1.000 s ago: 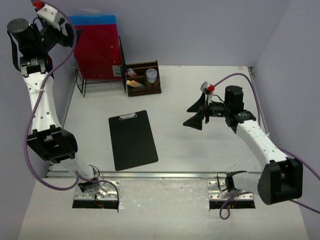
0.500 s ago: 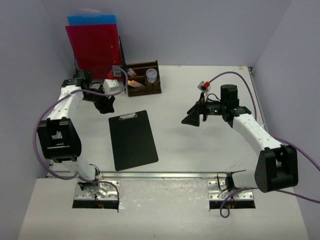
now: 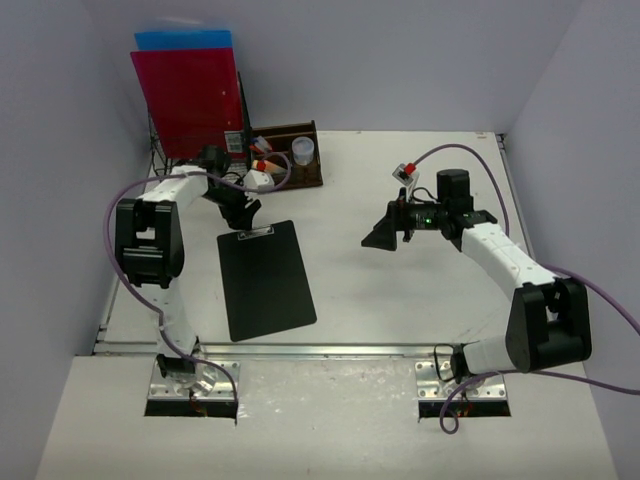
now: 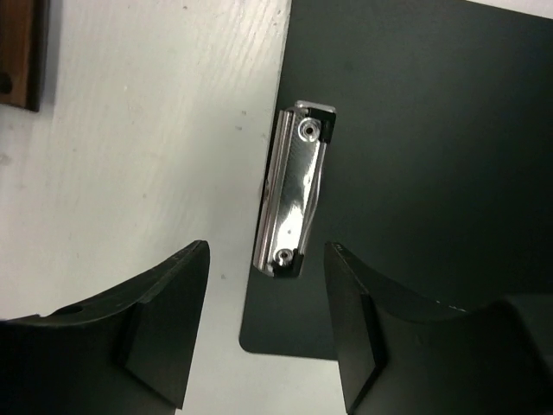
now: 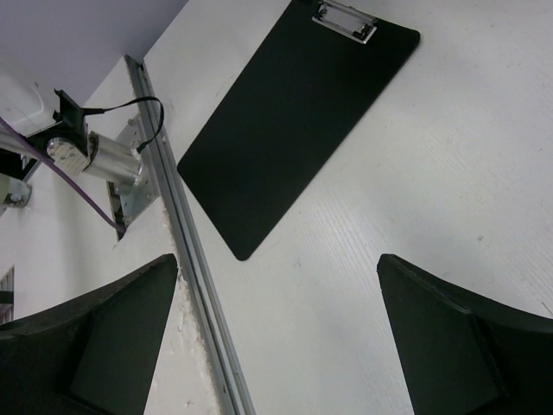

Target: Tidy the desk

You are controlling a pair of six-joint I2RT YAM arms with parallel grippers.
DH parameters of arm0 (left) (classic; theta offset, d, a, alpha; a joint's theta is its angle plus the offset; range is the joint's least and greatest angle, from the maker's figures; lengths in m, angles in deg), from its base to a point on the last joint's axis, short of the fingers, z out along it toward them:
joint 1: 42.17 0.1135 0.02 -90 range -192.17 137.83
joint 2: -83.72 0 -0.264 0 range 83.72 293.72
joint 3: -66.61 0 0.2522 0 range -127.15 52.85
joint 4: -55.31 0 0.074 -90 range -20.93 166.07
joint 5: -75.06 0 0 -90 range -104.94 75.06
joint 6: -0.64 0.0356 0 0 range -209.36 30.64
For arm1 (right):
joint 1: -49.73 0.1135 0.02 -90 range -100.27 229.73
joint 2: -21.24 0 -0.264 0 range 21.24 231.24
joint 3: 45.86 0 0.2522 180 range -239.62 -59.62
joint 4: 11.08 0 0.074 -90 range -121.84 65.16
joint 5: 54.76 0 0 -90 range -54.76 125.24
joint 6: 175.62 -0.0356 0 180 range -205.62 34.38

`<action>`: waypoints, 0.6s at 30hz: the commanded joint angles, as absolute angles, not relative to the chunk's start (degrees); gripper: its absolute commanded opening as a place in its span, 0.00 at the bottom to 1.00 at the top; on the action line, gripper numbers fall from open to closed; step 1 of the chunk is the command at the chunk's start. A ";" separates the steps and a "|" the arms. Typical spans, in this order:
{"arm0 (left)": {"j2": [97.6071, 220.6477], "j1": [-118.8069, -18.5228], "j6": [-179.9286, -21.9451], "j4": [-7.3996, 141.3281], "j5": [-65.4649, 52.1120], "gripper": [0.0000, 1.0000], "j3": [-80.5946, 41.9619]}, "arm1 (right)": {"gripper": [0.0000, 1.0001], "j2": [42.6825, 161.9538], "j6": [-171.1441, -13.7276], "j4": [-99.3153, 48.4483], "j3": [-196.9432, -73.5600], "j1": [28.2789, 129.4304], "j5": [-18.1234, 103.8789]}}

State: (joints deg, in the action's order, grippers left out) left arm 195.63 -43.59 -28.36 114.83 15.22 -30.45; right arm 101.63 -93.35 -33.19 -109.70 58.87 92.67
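Note:
The desk [image 3: 400, 290] is a wide white tabletop. A black clipboard [image 3: 265, 280] lies flat on its left half, silver clip [image 3: 256, 232] at the far end. My left gripper [image 3: 240, 215] hovers just above that clip end. In the left wrist view the clip [image 4: 294, 194] lies ahead of the left gripper [image 4: 268, 277], whose jaws stand open and empty over the clipboard's corner [image 4: 285, 337]. My right gripper [image 3: 380, 238] hangs wide open over the bare right middle. The right wrist view looks between its fingers [image 5: 278, 285] at the clipboard [image 5: 294, 112].
A brown wooden organizer [image 3: 287, 157] with a small clear cup [image 3: 303, 151] stands at the back. Left of it a wire rack [image 3: 200, 165] holds a red folder [image 3: 190, 100] and a blue one [image 3: 185, 40]. A silver rail [image 3: 300, 350] runs along the front edge.
My left arm has swung down from high at the back left to just above the clipboard's clip, its jaws narrowing somewhat. My right gripper has edged slightly left.

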 commanded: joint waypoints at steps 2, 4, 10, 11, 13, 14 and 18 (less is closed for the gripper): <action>200.99 -46.47 -27.13 116.33 15.21 0.53 -36.61 | 0.99 102.21 -91.95 -33.51 -112.47 59.13 93.01; 202.59 -46.72 -26.67 117.36 15.60 0.53 -37.69 | 0.99 102.34 -91.63 -33.73 -112.56 59.13 93.07; 205.09 -47.26 -24.94 119.42 16.09 0.53 -38.38 | 0.99 102.89 -91.16 -33.89 -112.70 59.13 93.24; 205.36 -47.35 -24.67 119.86 16.09 0.53 -38.38 | 0.99 102.89 -91.16 -33.98 -112.70 59.13 93.24; 206.17 -47.59 -24.34 120.26 15.78 0.52 -38.53 | 0.99 103.22 -91.16 -33.98 -113.03 59.13 93.40; 206.70 -47.61 -24.12 120.51 15.54 0.52 -38.62 | 0.99 103.30 -91.16 -34.04 -113.12 59.13 93.42; 208.01 -47.70 -24.50 119.76 14.29 0.49 -38.28 | 0.99 103.33 -90.98 -34.25 -113.41 59.05 93.41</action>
State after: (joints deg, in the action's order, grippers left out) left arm 206.01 -47.14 -25.74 119.29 14.56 -37.19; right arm 103.06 -92.08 -34.69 -110.67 58.87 92.69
